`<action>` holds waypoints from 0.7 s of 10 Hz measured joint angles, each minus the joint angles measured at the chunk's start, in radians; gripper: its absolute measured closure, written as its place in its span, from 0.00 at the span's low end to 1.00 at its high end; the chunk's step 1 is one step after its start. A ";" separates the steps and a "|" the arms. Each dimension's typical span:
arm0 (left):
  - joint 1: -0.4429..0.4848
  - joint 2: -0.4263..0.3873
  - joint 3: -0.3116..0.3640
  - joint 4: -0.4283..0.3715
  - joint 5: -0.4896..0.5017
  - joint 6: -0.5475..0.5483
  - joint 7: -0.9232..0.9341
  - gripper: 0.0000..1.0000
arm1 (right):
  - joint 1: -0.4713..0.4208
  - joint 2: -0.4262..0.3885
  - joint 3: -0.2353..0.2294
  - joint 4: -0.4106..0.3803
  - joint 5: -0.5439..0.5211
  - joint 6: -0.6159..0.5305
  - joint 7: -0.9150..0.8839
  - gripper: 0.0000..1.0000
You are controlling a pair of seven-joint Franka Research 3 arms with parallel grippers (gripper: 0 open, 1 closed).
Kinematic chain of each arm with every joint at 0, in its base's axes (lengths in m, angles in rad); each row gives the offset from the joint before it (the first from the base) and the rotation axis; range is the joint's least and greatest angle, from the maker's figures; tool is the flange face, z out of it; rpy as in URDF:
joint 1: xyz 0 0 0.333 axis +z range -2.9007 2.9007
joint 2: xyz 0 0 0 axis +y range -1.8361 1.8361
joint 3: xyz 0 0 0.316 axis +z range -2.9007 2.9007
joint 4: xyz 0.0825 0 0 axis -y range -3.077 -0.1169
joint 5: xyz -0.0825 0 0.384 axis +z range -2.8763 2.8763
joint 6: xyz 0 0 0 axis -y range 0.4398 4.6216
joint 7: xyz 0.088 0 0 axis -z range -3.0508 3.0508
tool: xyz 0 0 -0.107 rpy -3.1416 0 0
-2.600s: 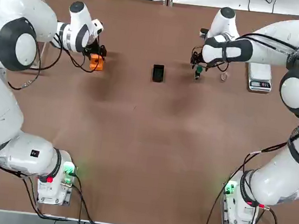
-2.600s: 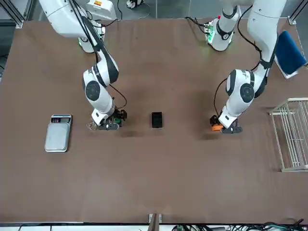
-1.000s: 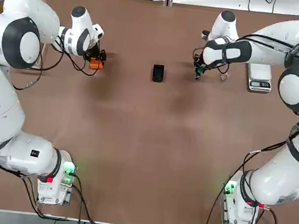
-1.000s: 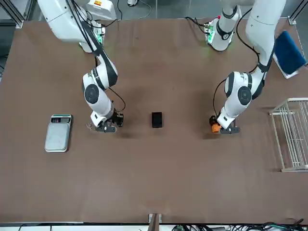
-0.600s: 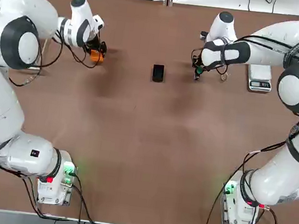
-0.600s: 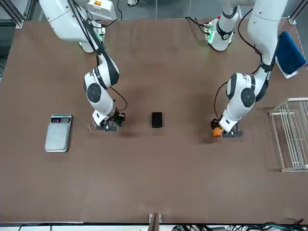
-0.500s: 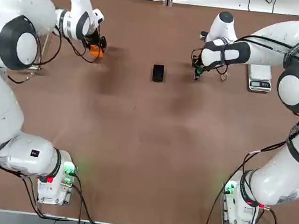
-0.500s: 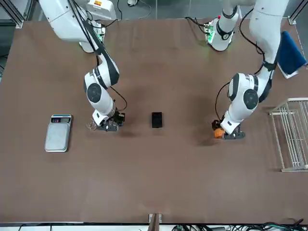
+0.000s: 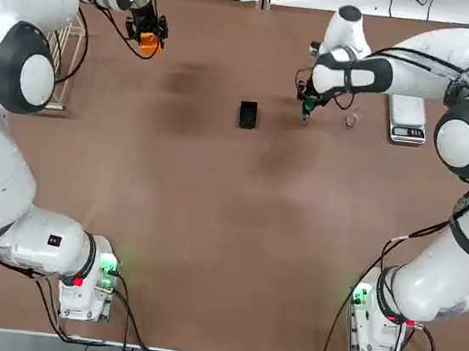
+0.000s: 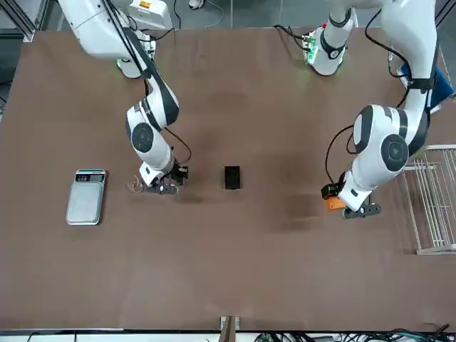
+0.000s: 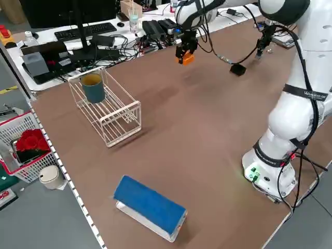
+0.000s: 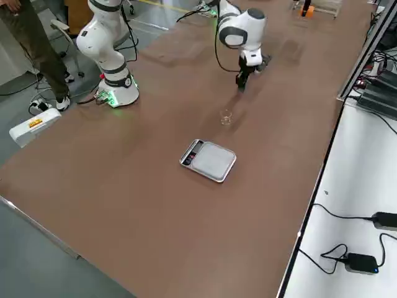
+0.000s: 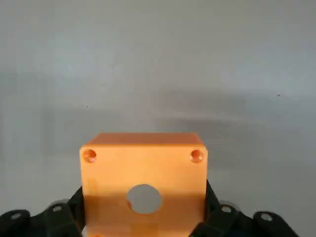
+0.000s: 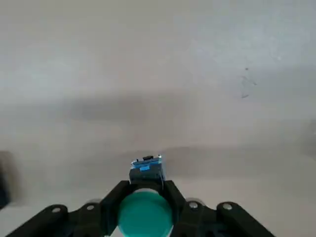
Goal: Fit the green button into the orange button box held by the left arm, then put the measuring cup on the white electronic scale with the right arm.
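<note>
My left gripper (image 9: pixel 148 35) is shut on the orange button box (image 9: pixel 150 43), held in the air over the far left part of the table. In the left wrist view the box (image 13: pixel 143 163) shows its round hole between the fingers. My right gripper (image 9: pixel 307 104) is shut on the green button (image 14: pixel 144 215), just above the table right of centre. The clear measuring cup (image 9: pixel 352 118) stands a little to the right of it. Further right lies the white scale (image 9: pixel 407 120), with nothing on its plate (image 12: pixel 214 160).
A small black block (image 9: pixel 248 114) lies on the table mid-way between the two grippers. A wire rack (image 11: pixel 108 109) holding a green mug (image 11: pixel 94 87) stands at the table's left edge. A blue-topped pad (image 11: pixel 149 206) lies near the left arm's base.
The left gripper has lifted the orange box off the table and carried it up and toward the far edge. The right gripper, holding the button, has shifted slightly.
</note>
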 joint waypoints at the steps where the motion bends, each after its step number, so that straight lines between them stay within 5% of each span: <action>1: 0.000 0.001 -0.004 0.009 0.000 -0.002 -0.012 0.14 | 0.002 -0.002 0.027 0.090 -0.012 -0.101 0.029 0.63; 3: -0.001 0.003 -0.021 0.044 0.000 -0.041 -0.048 0.14 | 0.015 -0.005 0.081 0.232 -0.050 -0.222 0.086 0.63; 5: -0.005 0.003 -0.025 0.096 0.000 -0.097 -0.055 0.14 | 0.069 0.016 0.114 0.277 -0.103 -0.228 0.183 0.63; 7: -0.005 0.004 -0.030 0.122 0.000 -0.121 -0.056 0.14 | 0.163 0.113 0.117 0.375 -0.180 -0.220 0.316 0.63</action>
